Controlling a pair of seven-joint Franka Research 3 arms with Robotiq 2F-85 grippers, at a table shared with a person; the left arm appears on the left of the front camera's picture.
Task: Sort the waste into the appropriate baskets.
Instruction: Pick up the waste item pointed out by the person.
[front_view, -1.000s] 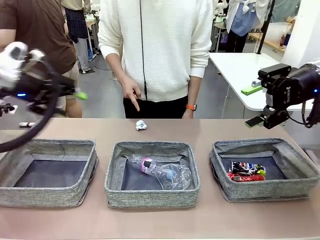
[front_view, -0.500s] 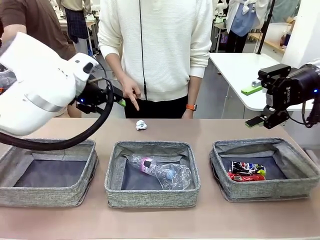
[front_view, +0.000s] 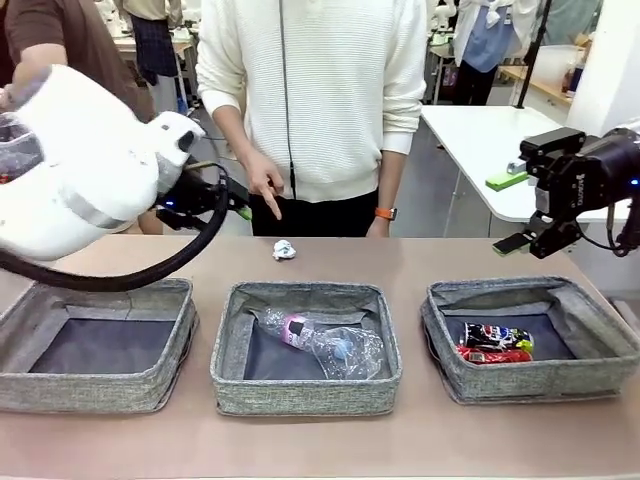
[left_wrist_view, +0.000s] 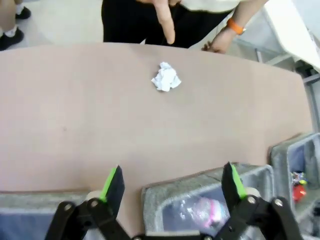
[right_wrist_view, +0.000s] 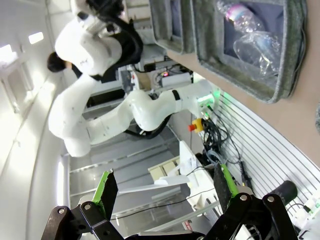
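Paper ball (left_wrist_view: 166, 77) sitting near the counter's far edge, straight ahead of the left gripper (left_wrist_view: 171, 181), jaws wide apart, empty, way closer than the right gripper (front_view: 515, 212).

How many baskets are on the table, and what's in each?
3. The left basket looks empty. The middle basket holds clear plastic bottles. The right basket holds cans. Small pieces could be hidden behind the near walls.
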